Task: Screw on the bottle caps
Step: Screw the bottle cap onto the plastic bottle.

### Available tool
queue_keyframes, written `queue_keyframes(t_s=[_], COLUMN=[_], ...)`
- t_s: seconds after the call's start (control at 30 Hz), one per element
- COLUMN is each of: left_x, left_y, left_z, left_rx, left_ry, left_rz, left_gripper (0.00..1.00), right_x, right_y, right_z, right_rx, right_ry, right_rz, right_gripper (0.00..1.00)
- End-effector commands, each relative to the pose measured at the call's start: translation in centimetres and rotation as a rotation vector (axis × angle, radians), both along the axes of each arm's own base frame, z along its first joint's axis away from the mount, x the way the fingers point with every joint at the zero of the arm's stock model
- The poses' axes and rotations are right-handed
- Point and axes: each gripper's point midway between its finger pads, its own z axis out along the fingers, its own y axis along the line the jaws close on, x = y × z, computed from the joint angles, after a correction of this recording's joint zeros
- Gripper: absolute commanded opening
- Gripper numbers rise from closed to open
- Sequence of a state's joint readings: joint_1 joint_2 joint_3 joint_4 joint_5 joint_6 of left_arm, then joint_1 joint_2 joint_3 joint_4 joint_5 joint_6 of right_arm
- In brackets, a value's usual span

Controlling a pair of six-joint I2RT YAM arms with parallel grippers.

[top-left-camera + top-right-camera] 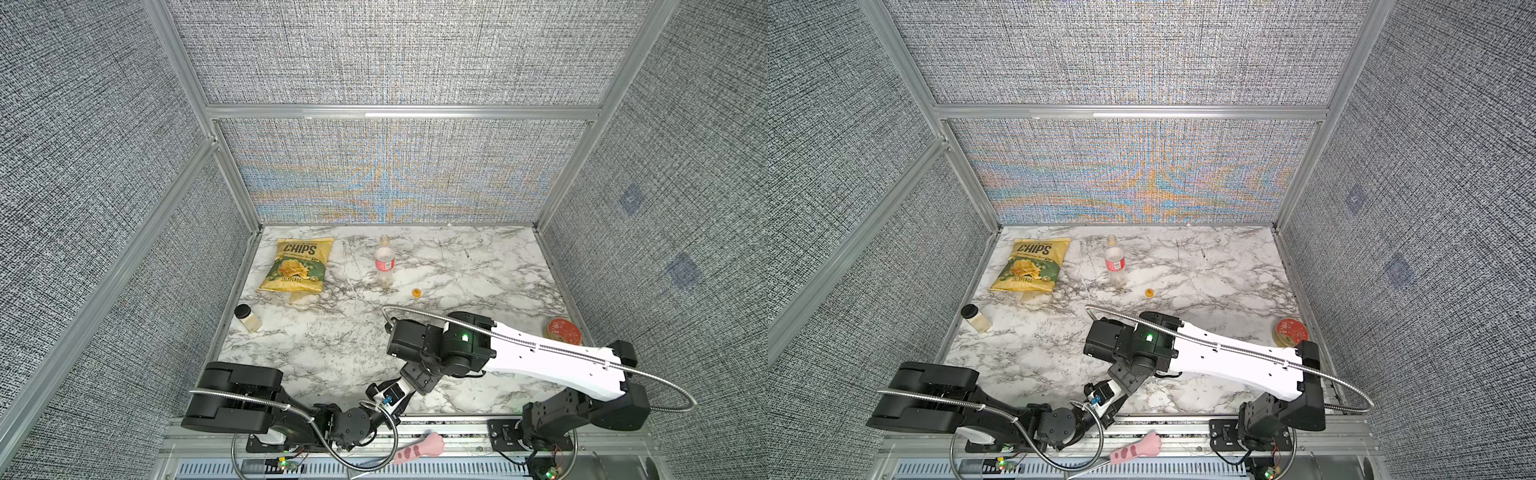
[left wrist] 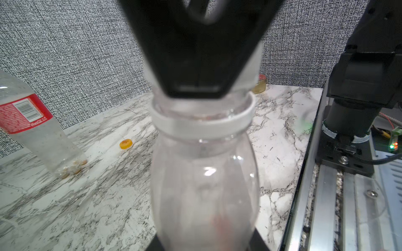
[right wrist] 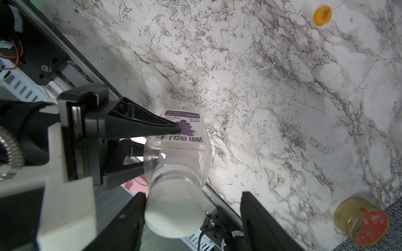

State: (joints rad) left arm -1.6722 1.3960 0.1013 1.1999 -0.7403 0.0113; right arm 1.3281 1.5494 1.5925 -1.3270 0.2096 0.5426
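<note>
White cap (image 3: 174, 215), round, tops clear bottle (image 3: 185, 156): left tool (image 3: 163, 150) gripping, right tool (image 3: 192, 197) seemingly spread.

Marble table (image 1: 457, 257) bears chips bag (image 1: 297, 266), red-label bottle (image 1: 384, 261), orange cap (image 1: 417, 293), jar (image 1: 248, 318), red tin (image 1: 563, 331)

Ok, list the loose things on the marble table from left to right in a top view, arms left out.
black-lidded jar → chips bag → red-label bottle → orange cap → red-lidded tin
</note>
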Motion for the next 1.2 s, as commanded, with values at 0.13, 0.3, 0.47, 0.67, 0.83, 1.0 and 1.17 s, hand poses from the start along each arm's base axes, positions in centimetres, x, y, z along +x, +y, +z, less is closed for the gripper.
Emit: queue_keyframes(t_s=[0.13, 0.3, 0.47, 0.67, 0.83, 1.0, 1.17], left_x=[-0.1, -0.2, -0.2, -0.2, -0.2, -0.2, -0.3], left_y=[-0.2, -0.2, -0.2, -0.2, -0.3, -0.3, -0.3], left_z=[0.7, 0.7, 0.8, 0.7, 0.7, 0.7, 0.7], left_rx=[-0.035, -0.034, -0.038, -0.034, -0.034, -0.033, -0.034], left_ry=[0.006, 0.005, 0.005, 0.005, 0.006, 0.006, 0.005], left_rz=[-0.008, -0.008, -0.009, -0.010, -0.013, -0.013, -0.018], left_gripper=[0.34, 0.34, 0.34, 0.34, 0.34, 0.34, 0.34], right_x=[0.3, 0.0, -0.3, -1.3, -1.0, -0.6, 0.2], right_y=[0.3, 0.3, 0.5, 0.9, 1.2, 0.7, -2.5], right_z=[0.5, 0.3, 1.1, 0.2, 2.1, 5.3, 4.8], right_rx=[0.025, 0.031, 0.058, 0.054, 0.103, 0.176, 0.141], right_ry=[-0.009, 0.012, 0.019, 0.061, 0.029, -0.006, -0.050], right_rz=[0.003, 0.009, 0.011, 0.034, 0.020, -0.002, -0.069], right_gripper=[0.71, 0.71, 0.71, 0.71, 0.71, 0.71, 0.71])
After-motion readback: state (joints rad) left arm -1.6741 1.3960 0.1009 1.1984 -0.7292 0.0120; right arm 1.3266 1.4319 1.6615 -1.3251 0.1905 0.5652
